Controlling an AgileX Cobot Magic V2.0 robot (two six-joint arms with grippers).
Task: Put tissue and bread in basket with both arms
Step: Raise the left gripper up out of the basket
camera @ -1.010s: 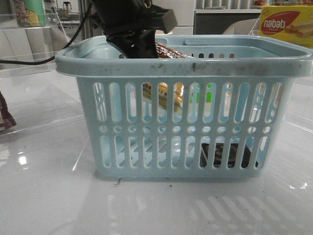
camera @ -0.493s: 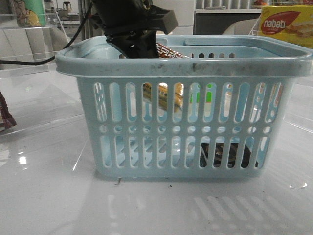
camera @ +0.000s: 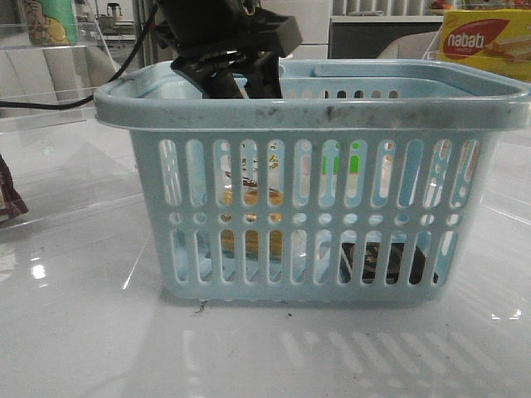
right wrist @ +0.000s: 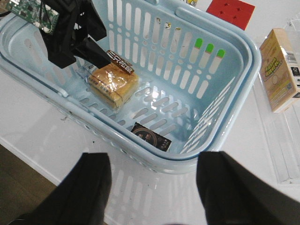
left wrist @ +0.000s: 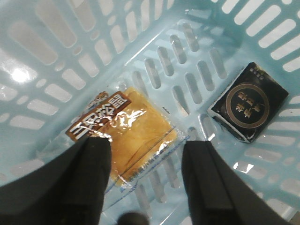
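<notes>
Lifting left gripper (camera: 241, 83), jaws apart, straight up at upper left, tips still below basket (camera: 315, 112) rim. Leaving bread (left wrist: 140, 126) and tissue (left wrist: 248, 101) lying inside. Keeping right gripper (right wrist: 152, 187) open, outside.

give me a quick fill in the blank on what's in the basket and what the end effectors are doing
1. The bread lies on the floor of the ____.
2. The tissue lies ____ from the bread, not touching it.
3. The left end effector is ____, holding nothing.
4. The right end effector hovers ____ the basket.

Missing words: basket; apart; open; outside
</notes>
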